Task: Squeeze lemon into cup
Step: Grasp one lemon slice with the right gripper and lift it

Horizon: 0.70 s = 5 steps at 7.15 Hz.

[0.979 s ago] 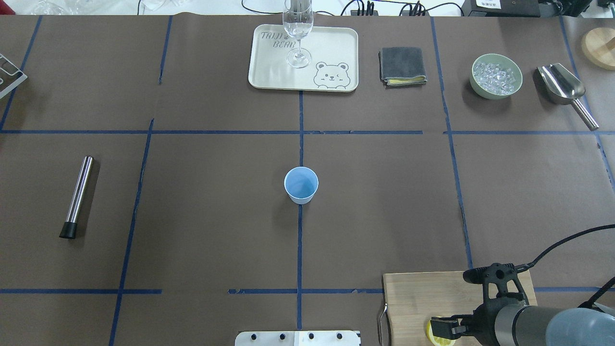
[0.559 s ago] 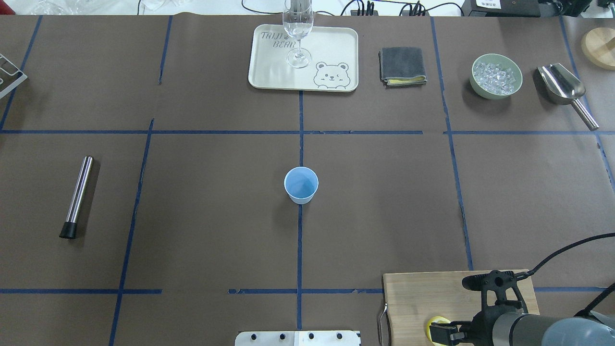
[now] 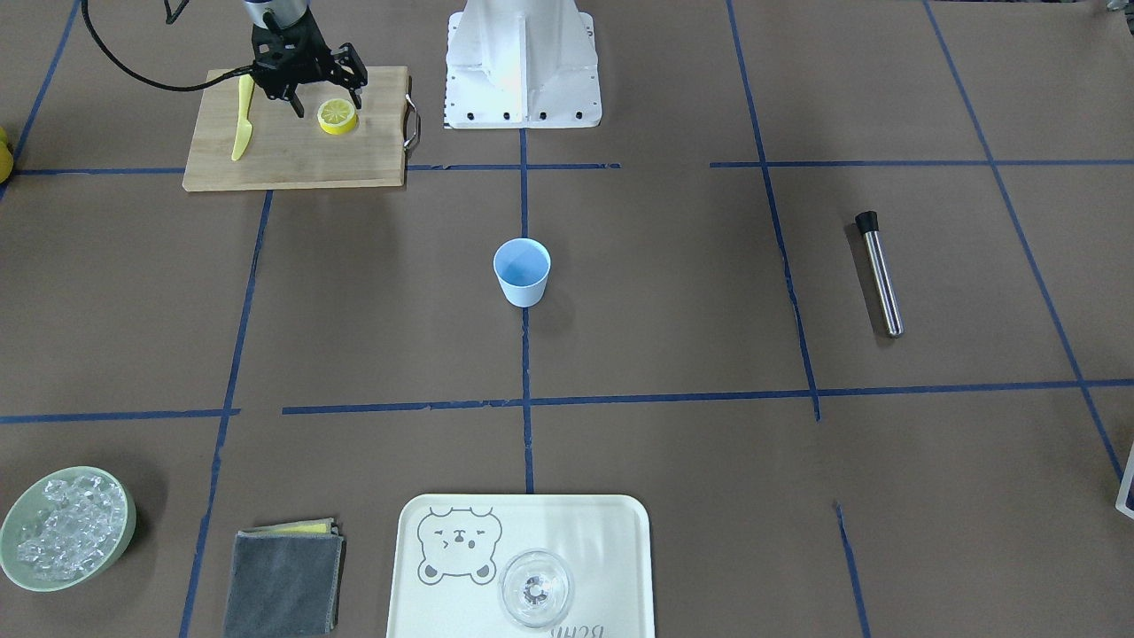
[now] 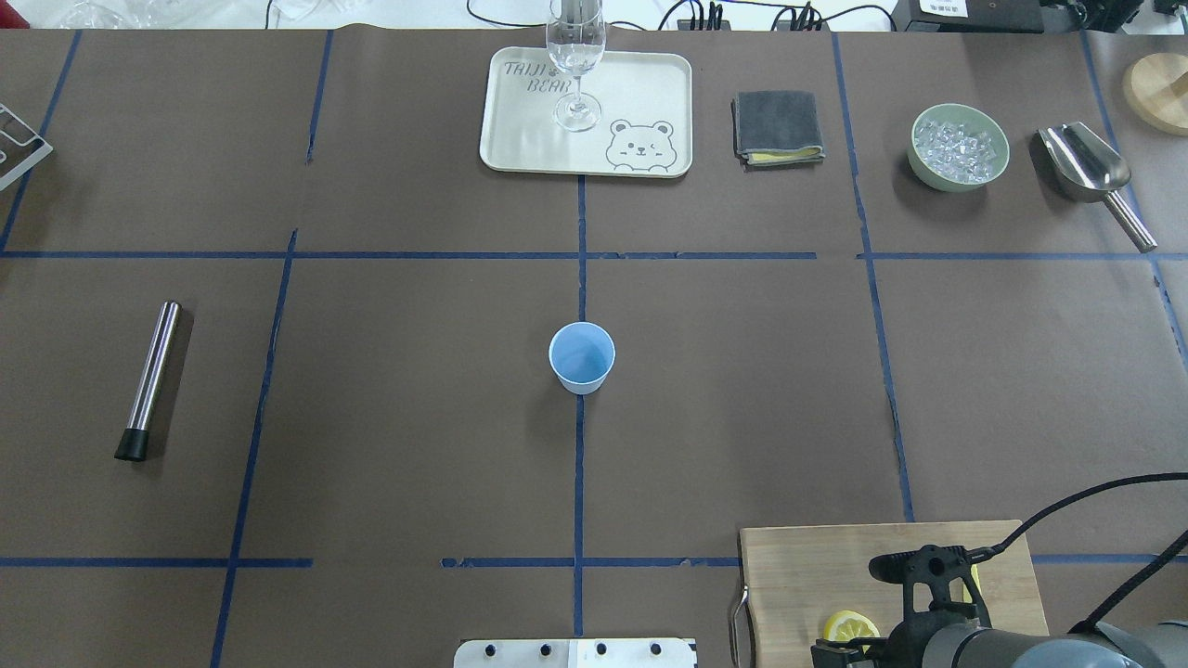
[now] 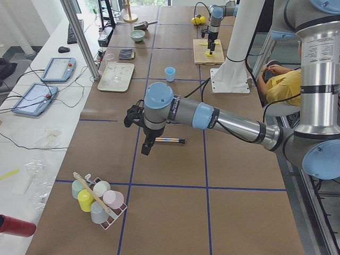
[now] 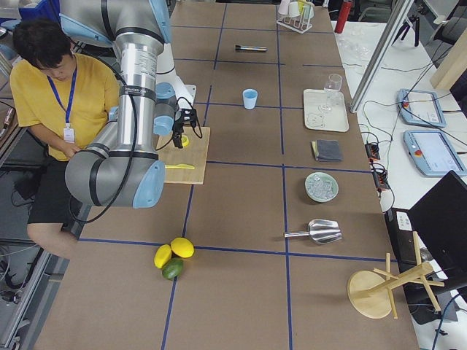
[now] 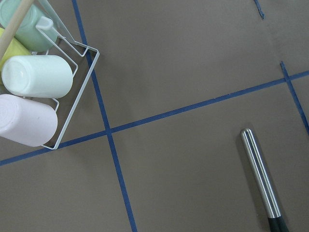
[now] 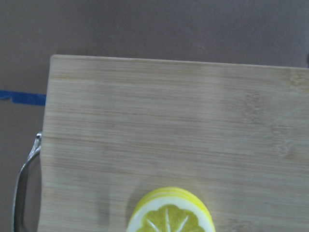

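lemon (image 3: 337, 115): round, segmented | board (image 3: 292, 159): grained wood | cup (image 3: 522, 273): tapered, smooth

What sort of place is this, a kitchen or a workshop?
Probably a robotics lab staged as a drinks bench: blue tape grid on the table, control tablets alongside, a bowl of ice.

The right pincer (image 3: 328, 99) has come down a little toward the board; the lemon (image 4: 850, 626) — half-hidden before — is still partly covered from above.
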Tool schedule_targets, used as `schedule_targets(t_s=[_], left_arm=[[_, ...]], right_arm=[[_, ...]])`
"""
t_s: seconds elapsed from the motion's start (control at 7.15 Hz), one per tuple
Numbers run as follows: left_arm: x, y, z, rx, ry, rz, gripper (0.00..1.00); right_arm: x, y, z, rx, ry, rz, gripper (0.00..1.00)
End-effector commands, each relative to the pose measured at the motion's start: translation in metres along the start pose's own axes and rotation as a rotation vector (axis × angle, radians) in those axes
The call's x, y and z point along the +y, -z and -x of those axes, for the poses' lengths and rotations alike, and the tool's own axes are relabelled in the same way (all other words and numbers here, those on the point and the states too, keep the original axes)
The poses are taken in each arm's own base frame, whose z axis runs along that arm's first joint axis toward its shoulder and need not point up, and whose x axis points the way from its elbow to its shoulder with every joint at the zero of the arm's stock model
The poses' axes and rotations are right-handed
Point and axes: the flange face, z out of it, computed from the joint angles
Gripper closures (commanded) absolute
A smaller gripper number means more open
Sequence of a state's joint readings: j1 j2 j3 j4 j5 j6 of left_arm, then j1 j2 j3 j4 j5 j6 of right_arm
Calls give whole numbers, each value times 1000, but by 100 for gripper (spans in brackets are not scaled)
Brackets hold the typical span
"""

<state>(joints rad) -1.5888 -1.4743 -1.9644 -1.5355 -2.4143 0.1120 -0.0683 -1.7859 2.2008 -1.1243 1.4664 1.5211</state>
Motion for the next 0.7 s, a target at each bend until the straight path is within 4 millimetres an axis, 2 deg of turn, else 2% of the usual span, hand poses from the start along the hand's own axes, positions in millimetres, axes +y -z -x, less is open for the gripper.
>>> schedule_targets(t_s=[0.0, 0.14, 0.42, 0.56], left_arm=[[0, 1, 0, 0, 1, -2, 0], [0, 1, -1, 0, -1, -2, 0], [0, 1, 0, -1, 0, -3, 0], [0, 1, 0, -1, 0, -3, 0]], right_arm=[[0, -6, 2, 4, -1, -2, 2], [-1, -6, 2, 4, -2, -3, 4], [0, -7, 1, 7, -4, -3, 26], [-1, -8, 1, 7, -4, -6, 34]])
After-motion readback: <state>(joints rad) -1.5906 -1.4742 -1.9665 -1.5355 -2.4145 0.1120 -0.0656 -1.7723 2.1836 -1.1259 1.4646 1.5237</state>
